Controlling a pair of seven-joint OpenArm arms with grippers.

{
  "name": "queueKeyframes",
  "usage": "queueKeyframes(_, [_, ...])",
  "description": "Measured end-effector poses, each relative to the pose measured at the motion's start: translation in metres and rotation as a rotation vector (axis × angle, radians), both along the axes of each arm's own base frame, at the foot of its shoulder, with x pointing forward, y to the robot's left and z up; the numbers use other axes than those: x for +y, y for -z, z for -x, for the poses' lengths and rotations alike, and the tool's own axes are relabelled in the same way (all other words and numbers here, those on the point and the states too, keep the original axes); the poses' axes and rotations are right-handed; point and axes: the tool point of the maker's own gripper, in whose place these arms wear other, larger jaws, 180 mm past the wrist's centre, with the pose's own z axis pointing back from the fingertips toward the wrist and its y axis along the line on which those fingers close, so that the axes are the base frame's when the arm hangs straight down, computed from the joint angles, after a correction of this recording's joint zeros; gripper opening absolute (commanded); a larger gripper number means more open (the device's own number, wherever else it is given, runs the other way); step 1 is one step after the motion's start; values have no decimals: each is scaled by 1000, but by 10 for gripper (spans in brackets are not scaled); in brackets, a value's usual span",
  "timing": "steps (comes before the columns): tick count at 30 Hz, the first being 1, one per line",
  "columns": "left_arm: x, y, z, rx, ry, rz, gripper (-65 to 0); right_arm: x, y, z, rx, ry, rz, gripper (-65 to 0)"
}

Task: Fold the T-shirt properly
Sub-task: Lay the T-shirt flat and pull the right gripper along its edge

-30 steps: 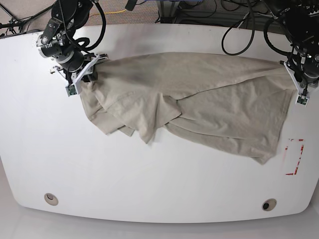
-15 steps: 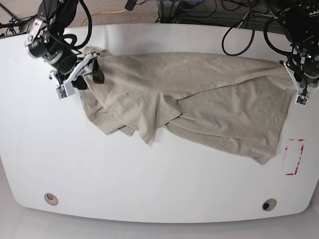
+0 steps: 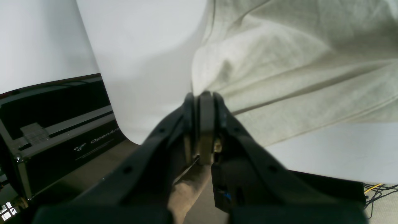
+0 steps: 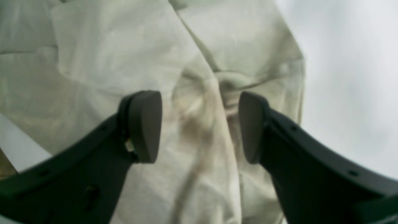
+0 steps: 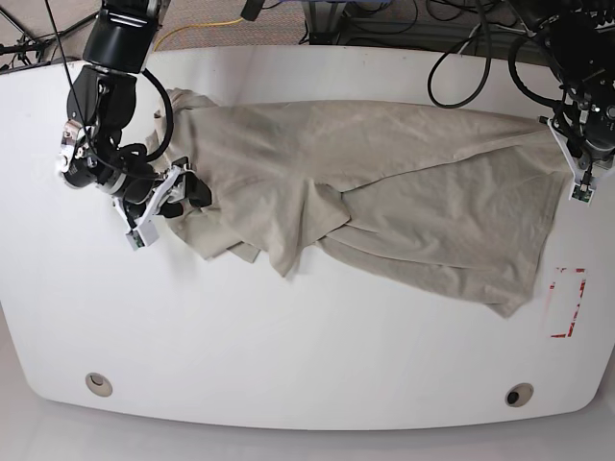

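The khaki-beige T-shirt lies crumpled across the back half of the white table, with folds bunched toward its left side. My left gripper is at the shirt's far right edge; in the left wrist view its jaws are shut on a pinch of the cloth. My right gripper hovers open over the shirt's left edge. The right wrist view shows its two fingers spread wide above a twisted bunch of fabric, holding nothing.
Red tape marks sit on the table near its right edge. Two round holes are near the front edge. Cables hang behind the table. A black case stands on the floor beyond the table edge.
The right gripper opened, let go of the shirt's back-left corner, and moved toward the front along the left edge. That corner now lies on the table. The left arm stayed put.
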Motion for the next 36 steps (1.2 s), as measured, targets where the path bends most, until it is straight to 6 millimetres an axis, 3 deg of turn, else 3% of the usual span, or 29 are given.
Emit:
queueKeyframes(12, [0, -1, -1, -3, 0, 0, -650, 17, 21, 5, 75, -30, -36, -282])
queueKeyframes(15, [-1, -1, -3, -5, 4, 0, -650, 23, 21, 5, 72, -33, -52, -352])
queueKeyframes(18, [-5, 0, -5, 1, 22, -1, -650, 28, 22, 5, 74, -37, -62, -465])
queueKeyframes(24, [-10, -3, -15, -50, 54, 10, -650, 29, 22, 6, 76, -48, -53, -572])
queueKeyframes(30, [-10, -3, -15, -53, 56, 11, -650, 38, 5, 9, 19, -73, -67, -618])
queueKeyframes(36, [-9, 4, -15, -37, 50, 26, -650, 47, 1, 39, 16, -99, -108, -618])
